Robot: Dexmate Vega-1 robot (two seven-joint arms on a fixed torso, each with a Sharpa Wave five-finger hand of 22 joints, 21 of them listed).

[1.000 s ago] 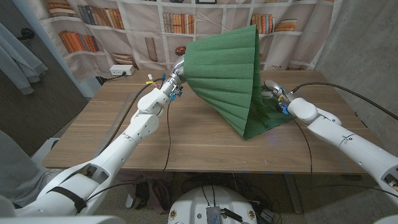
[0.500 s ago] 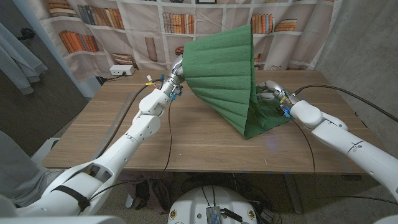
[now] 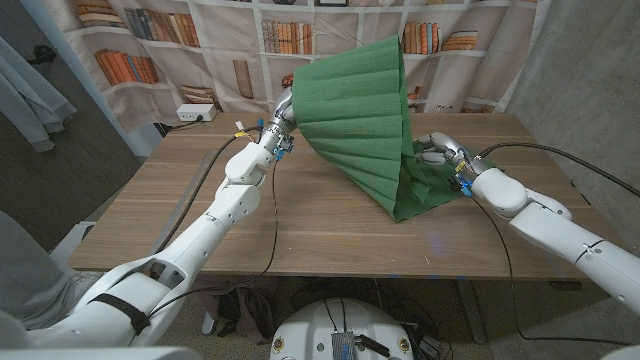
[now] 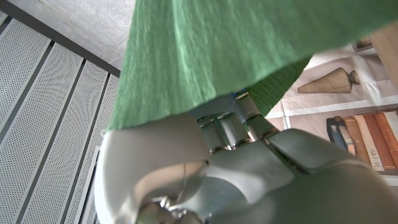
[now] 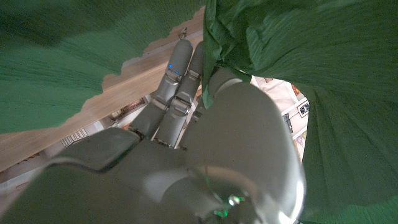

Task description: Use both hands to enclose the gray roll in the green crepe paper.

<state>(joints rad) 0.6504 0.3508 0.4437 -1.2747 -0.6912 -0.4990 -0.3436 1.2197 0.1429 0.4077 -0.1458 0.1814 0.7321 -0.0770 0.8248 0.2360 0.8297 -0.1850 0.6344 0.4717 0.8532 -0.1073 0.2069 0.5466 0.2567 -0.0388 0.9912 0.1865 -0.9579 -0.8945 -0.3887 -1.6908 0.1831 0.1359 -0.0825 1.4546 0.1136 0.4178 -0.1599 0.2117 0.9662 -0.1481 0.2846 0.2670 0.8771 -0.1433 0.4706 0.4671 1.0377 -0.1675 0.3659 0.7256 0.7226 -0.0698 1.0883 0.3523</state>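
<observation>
The green crepe paper [image 3: 355,120] stands lifted over the middle of the wooden table [image 3: 180,210], fanned out in pleats. My left hand [image 3: 284,108] grips its gathered corner high at the far left. In the left wrist view the paper [image 4: 205,43] drapes over that hand [image 4: 230,162]. My right hand [image 3: 438,150] holds the paper's lower part above the table at the right. Seen from the right wrist, the sheet [image 5: 323,74] is pinched between that hand's [image 5: 205,143] thumb and fingers. The gray roll is hidden from me.
A white power strip [image 3: 196,113] lies at the table's far left corner. Black cables [image 3: 530,148] run across the table's right side and along the left arm. A bookshelf-print curtain [image 3: 150,40] hangs behind the table.
The paper's raised top edge has swung slightly left. My right hand has shifted a little toward me with the lower part of the sheet. The left hand has hardly moved.
</observation>
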